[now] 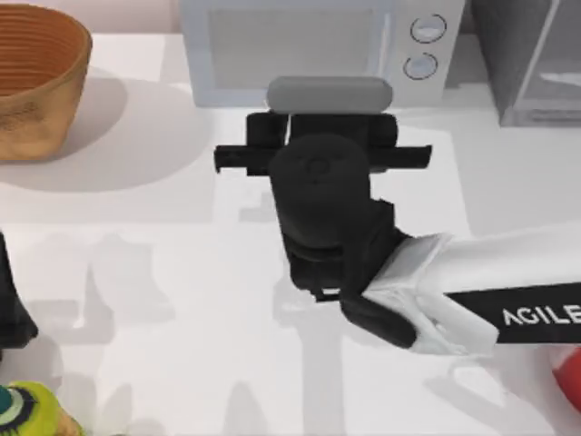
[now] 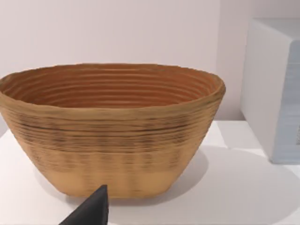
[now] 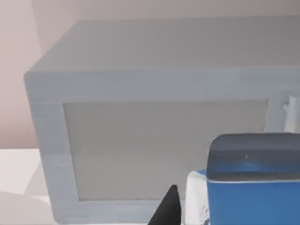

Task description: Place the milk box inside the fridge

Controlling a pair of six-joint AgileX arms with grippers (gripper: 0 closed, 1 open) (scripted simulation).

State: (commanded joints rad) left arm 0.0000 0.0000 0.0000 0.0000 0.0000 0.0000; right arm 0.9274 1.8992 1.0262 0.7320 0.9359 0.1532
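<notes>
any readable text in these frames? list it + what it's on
"AGILE", cut off by the picture's edge: on the right arm's white link, top view.
Milk box, right wrist view: no lettering shows on the visible face.
Microwave: two round knobs, no readable markings.
Basket: none.

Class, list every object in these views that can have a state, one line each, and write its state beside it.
Small blue milk box: upright in the right gripper before the microwave, not in the fridge.
Pale microwave with two round knobs: door shut.
Dark grey fridge: door state unclear.
Woven brown basket: upright, empty.
Right gripper: holding the milk box.
Left gripper: near the basket.
</notes>
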